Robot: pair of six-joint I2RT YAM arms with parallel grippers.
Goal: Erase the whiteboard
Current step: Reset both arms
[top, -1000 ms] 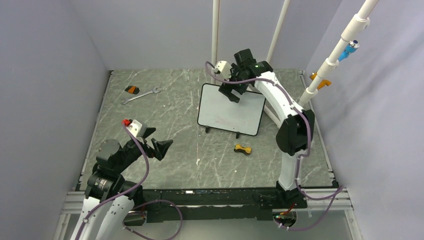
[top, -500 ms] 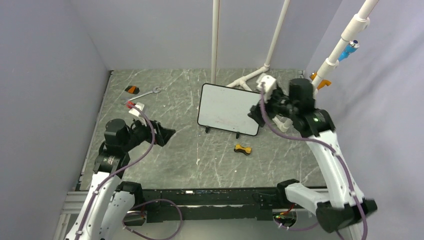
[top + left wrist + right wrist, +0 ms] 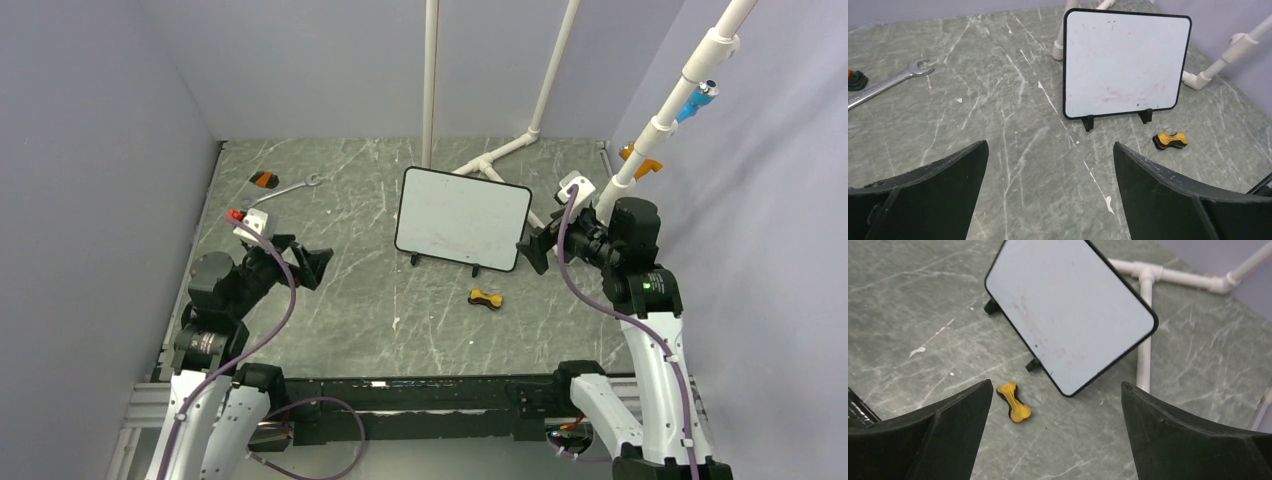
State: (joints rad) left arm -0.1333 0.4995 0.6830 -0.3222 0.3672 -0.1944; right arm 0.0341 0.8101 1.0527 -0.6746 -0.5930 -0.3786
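The whiteboard (image 3: 462, 218) stands on its black feet at mid-table, wiped nearly blank with faint red smudges; it also shows in the left wrist view (image 3: 1125, 62) and the right wrist view (image 3: 1068, 315). A small yellow and black eraser (image 3: 486, 298) lies on the table in front of it, also seen in the left wrist view (image 3: 1170, 140) and the right wrist view (image 3: 1014, 401). My left gripper (image 3: 318, 268) is open and empty, left of the board. My right gripper (image 3: 535, 250) is open and empty, just off the board's right edge.
A wrench (image 3: 283, 190) and a small black and orange block (image 3: 264, 180) lie at the back left. White pipes (image 3: 492, 155) run on the table behind the board, and an angled pipe post (image 3: 650, 130) stands at the right. Grey walls enclose the table.
My right arm has swung from the board's top down and right, off the board's right edge. My left arm has moved slightly toward the back of the table.
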